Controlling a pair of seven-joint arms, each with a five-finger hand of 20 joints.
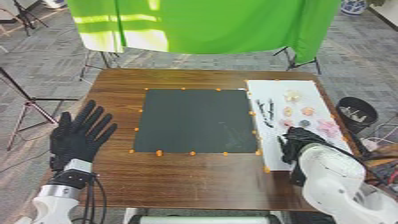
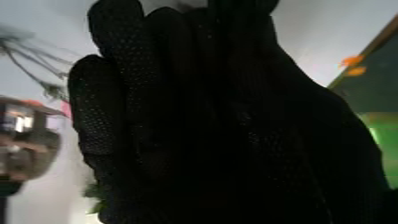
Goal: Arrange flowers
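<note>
My right hand (image 1: 305, 139) is over the lower part of the white board (image 1: 277, 164), close to the flowers. In the right wrist view this hand (image 2: 204, 125) has its fingers curled shut, and may hold something thin. On the board lie a cream flower (image 1: 292, 95), a peach flower (image 1: 307, 111), a pink bloom (image 1: 327, 128) and a small grey item (image 1: 305, 123). Dark thin stems (image 1: 266, 112) rest along the board's left part. Thin green stems (image 2: 40, 72) appear in the right wrist view. My left hand (image 1: 80, 137) is open above the table's left side, fingers spread.
A dark square mat (image 1: 195, 120) edged with orange markers covers the middle of the brown table (image 1: 187, 180). A shiny rounded object (image 2: 27, 137) stands out in the right wrist view. Beyond the table hangs a green cloth (image 1: 204, 27); a black bin (image 1: 357, 111) is at its right.
</note>
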